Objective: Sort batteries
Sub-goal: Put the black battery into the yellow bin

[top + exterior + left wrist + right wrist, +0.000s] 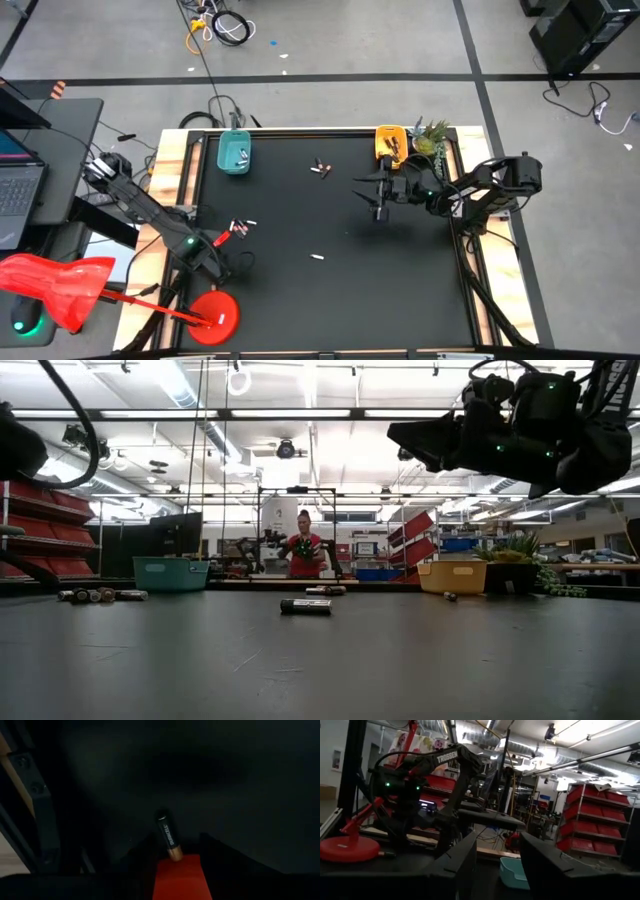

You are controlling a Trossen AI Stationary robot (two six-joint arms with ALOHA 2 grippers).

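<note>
The left gripper (177,865) is open before 1 black, copper-ended cylindrical battery (167,839), which I judge must next reach a tray, while the right gripper (497,865) hovers, jaws apart.

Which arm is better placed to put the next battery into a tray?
Left. The left claw is open before a dark Duracell battery with a copper end, near the table's front-left. The right claw hangs open and empty beside the small yellow rectangular tray.
</note>
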